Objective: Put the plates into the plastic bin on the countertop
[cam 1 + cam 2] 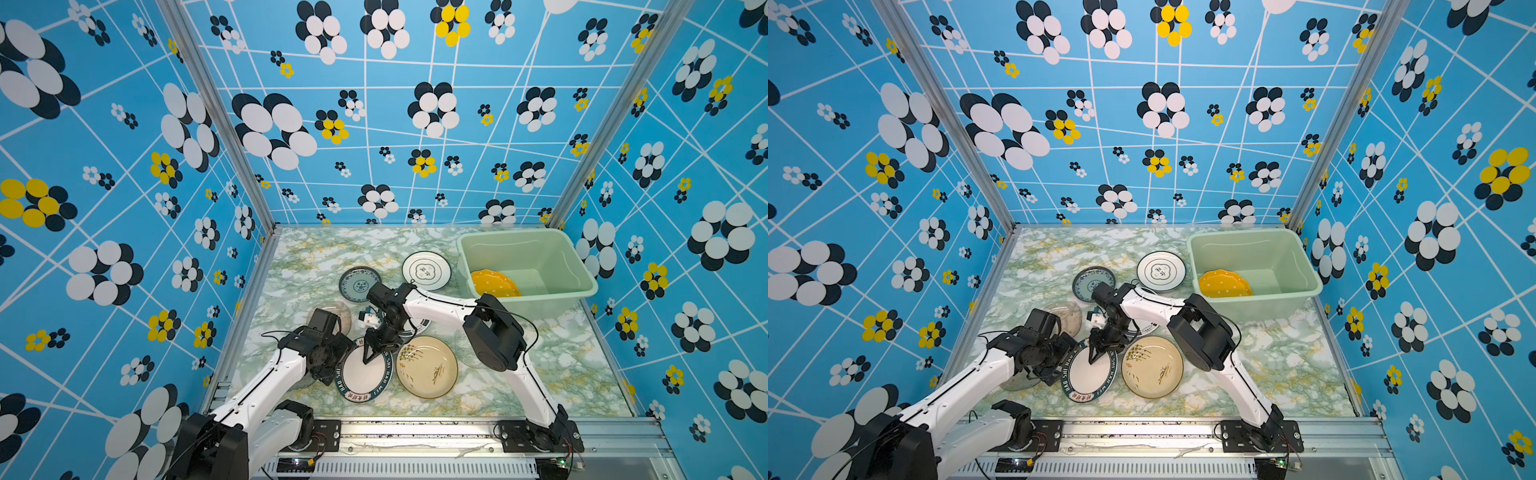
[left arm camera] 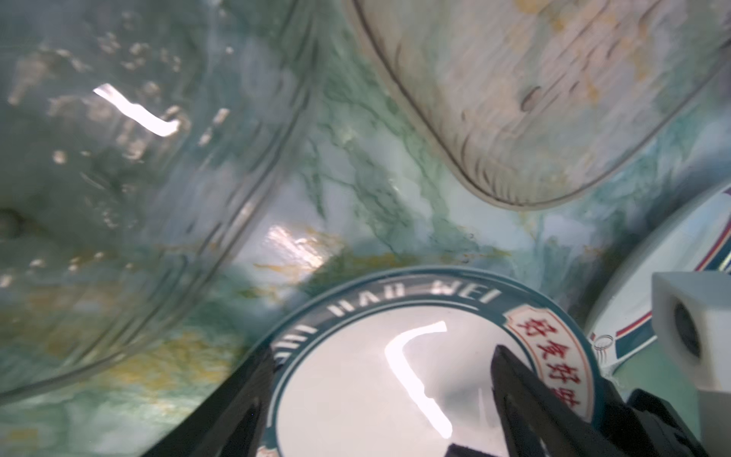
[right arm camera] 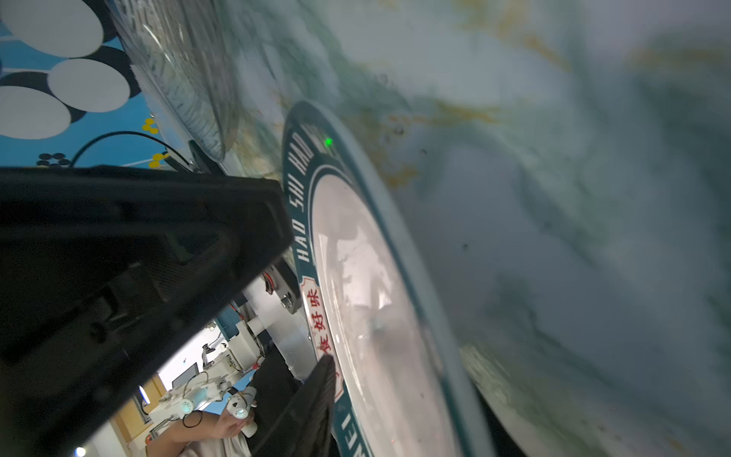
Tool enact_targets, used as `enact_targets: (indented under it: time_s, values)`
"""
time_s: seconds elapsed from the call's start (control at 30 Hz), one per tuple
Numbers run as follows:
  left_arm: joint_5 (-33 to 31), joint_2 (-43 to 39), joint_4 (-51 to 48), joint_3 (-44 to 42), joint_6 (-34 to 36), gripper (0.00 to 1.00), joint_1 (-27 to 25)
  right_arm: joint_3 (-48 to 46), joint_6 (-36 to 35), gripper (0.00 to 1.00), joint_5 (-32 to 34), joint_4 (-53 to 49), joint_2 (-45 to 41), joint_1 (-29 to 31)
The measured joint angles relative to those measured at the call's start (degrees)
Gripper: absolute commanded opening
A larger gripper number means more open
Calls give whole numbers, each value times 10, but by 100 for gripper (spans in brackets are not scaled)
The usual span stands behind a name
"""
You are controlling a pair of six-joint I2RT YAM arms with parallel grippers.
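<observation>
left end effector cut off (state unclear), right end effector part-open on lettered plate

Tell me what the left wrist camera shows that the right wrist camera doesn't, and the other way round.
Only the left wrist camera shows the plate with red and blue stripes and a white block with a round hole.

Only the right wrist camera shows the blue flowered wall and, beyond the rig, a person's hand holding a controller.

Both show the green-rimmed lettered plate on the marble countertop. Both also show see-through plates, but I can't match them across the two views.
</observation>
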Motion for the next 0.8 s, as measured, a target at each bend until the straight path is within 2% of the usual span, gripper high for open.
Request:
enact_targets:
  time_s: [0.13,0.5,0.8]
  values:
    - [9,-4,13,0,-4,87,0,0,15,36,-9,25,-5,5]
    - [14,-27,16,0,-13,87,0,-24,46,12,-6,56,-33,5]
    - [16,-30,16,0,-13,88,0,-37,62,0,1,76,-38,2]
